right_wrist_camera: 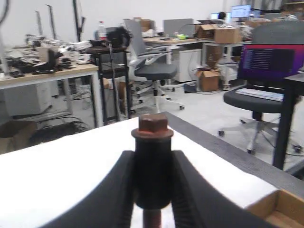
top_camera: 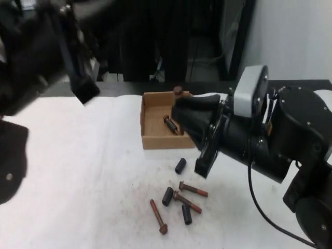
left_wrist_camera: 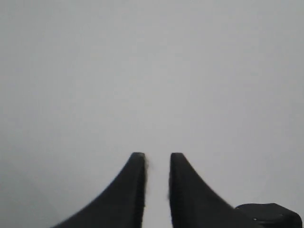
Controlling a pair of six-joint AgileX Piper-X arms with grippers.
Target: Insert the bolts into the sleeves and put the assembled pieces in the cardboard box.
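My right gripper (top_camera: 180, 105) is shut on an assembled piece (top_camera: 178, 92), a rusty bolt seated in a black sleeve (right_wrist_camera: 152, 173), held upright over the far right edge of the cardboard box (top_camera: 167, 142). One assembled piece (top_camera: 171, 125) lies inside the box. On the white cloth in front of the box lie three loose black sleeves (top_camera: 180, 165) (top_camera: 167, 196) (top_camera: 187, 213) and three loose rusty bolts (top_camera: 193, 189) (top_camera: 187, 202) (top_camera: 158, 216). My left gripper (left_wrist_camera: 157, 159) hangs high at the far left (top_camera: 83, 89), fingers a narrow gap apart with nothing between them.
A white cloth (top_camera: 83, 171) covers the bench, with free room left of the box and the loose parts. The bench's dark far edge (top_camera: 119, 89) runs behind the box. A corner of the box (right_wrist_camera: 280, 209) appears below my right gripper.
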